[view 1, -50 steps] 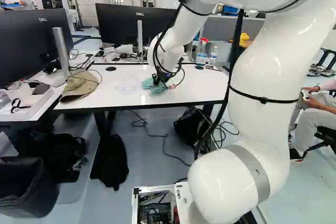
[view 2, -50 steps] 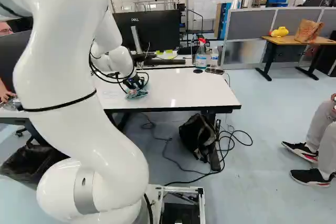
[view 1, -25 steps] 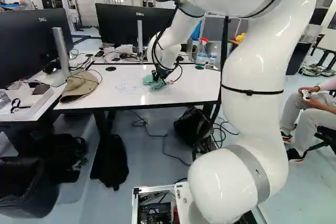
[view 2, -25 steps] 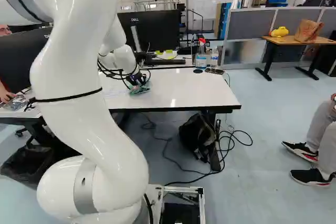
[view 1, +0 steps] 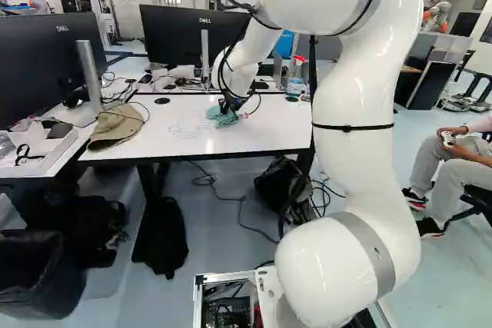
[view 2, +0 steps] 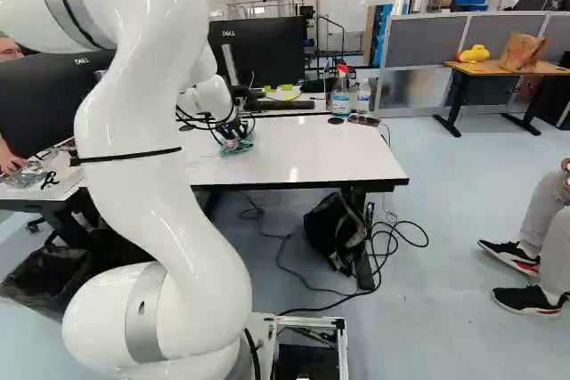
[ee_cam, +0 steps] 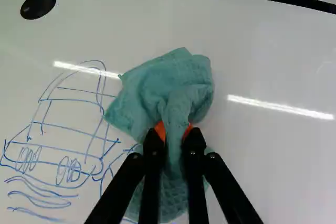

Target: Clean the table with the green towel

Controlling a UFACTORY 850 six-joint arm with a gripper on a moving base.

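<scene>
Wiping the tabletop (view 1: 269,137): my gripper (ee_cam: 175,129) holds a bunched fold of the green towel (ee_cam: 168,90) pinched between its orange pads, the loose cloth spread against the surface, between the far and near edges. The blue drawing (ee_cam: 65,127) lies beside it, towards the left edge, its nearest lines meeting the cloth. For good contact, I should press lightly and evenly, sweep towards the left edge in overlapping strokes, and keep cloth beneath the fingertips, which could otherwise scrape; the cap (view 1: 115,127) near the left edge limits long strokes
</scene>
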